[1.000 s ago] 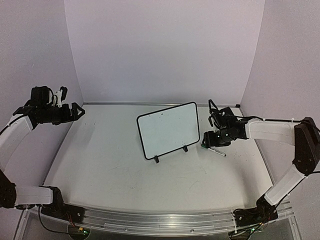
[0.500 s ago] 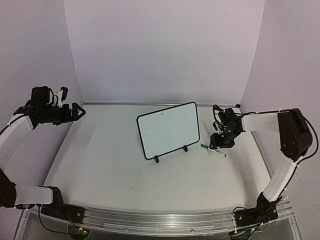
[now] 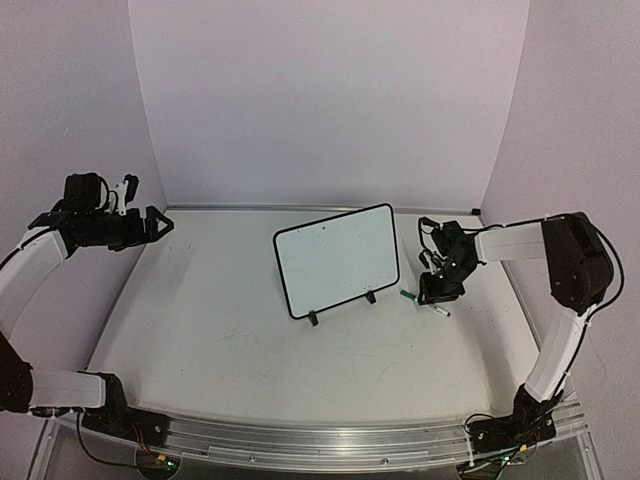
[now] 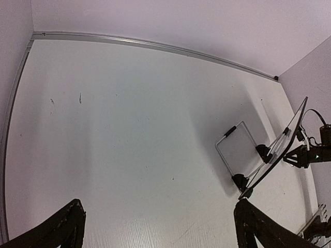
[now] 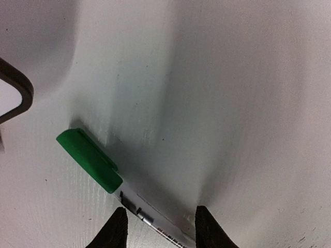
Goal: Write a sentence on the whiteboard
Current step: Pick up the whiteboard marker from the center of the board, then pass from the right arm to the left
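The whiteboard (image 3: 338, 260) stands tilted on its two black feet in the middle of the table. Its face looks blank, with no green sentence showing. A white marker with a green cap (image 3: 424, 302) lies flat on the table just right of the board. My right gripper (image 3: 434, 290) is low over it and open. In the right wrist view its fingertips (image 5: 116, 230) straddle the marker's body (image 5: 155, 214), with the cap (image 5: 90, 160) ahead. My left gripper (image 3: 152, 226) is open and empty, held high at the far left.
The left wrist view shows the board edge-on (image 4: 282, 150) with its wire stand (image 4: 235, 150) behind it. The board's black corner (image 5: 15, 88) is close to the left of the marker. Purple walls enclose the table on the left, back and right.
My right gripper has drawn in and come down over the marker, which stays put on the table. The left arm has barely moved.
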